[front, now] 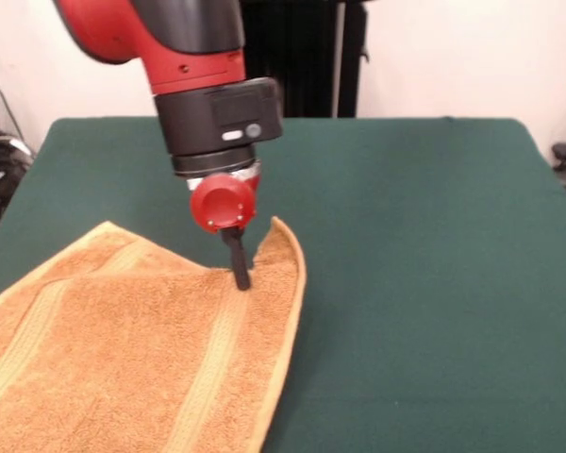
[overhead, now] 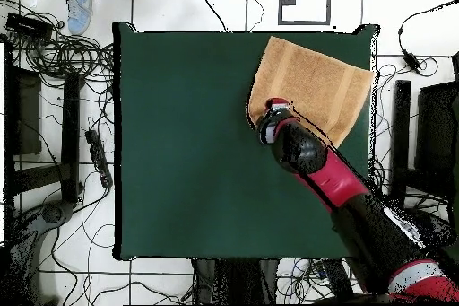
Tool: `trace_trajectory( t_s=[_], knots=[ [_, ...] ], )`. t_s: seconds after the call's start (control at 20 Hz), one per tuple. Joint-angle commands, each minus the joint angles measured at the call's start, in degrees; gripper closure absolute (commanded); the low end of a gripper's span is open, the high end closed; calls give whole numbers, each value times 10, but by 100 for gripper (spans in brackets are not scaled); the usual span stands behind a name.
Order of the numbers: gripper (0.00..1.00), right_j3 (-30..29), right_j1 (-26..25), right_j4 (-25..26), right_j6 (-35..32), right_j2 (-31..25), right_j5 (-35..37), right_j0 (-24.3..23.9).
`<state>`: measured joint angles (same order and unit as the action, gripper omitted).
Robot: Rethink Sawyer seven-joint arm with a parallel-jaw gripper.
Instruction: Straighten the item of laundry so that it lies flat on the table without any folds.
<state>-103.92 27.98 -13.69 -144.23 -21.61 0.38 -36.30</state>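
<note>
Your gripper (front: 239, 269) presses the towel (front: 141, 349) beside its raised corner near the table (front: 424, 283) edge, apparently to pull it flat.

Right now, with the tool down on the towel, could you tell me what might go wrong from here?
1. The tool presses the towel beside a raised corner; a drag could fold that corner under rather than flatten it.
2. The towel lies in a corner of the table, near two edges; a pull that way might slide it off.
3. Whether cloth is actually gripped is unclear, so the tool may slip.
</note>
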Motion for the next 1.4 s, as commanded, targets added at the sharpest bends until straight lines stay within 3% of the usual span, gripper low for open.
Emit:
trace_trajectory(
  t_s=[0.05,0.35,1.25,1.3,1.4],
  knots=[
    [100,-72,2,-74,-196,-21,-41,41],
    [100,-88,1,-97,-199,-42,-67,44],
    [100,-91,-25,-96,-210,-62,-117,41],
    [0,-89,-22,-104,-207,-51,-109,47],
    [0,-89,-22,-105,-203,-51,-103,44]
  ],
)
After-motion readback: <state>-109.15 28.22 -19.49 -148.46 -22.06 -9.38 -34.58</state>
